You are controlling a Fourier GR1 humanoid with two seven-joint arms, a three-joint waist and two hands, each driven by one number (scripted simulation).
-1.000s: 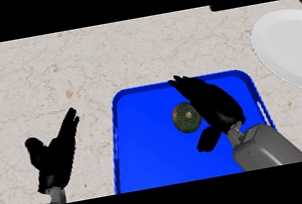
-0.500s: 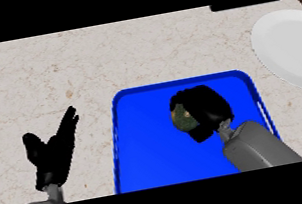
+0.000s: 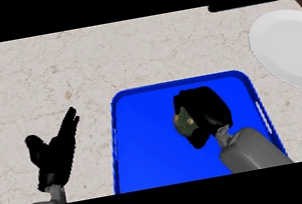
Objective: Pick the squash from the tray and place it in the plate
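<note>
Right hand [image 3: 203,114] curls around the squash [image 3: 183,123] on the blue tray [image 3: 141,146]; left hand [image 3: 54,150] rests open near the counter's [image 3: 102,62] front edge.

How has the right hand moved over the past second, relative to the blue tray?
Yes: the right hand, open beside the squash earlier, has curled over it, near the blue tray's centre.

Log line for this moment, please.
right robot hand: shut on squash | squash: in blue tray | white plate: empty | left robot hand: open, resting

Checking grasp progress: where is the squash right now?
In the head view, the squash lies in the blue tray, right of centre, under the curled right robot hand.
</note>
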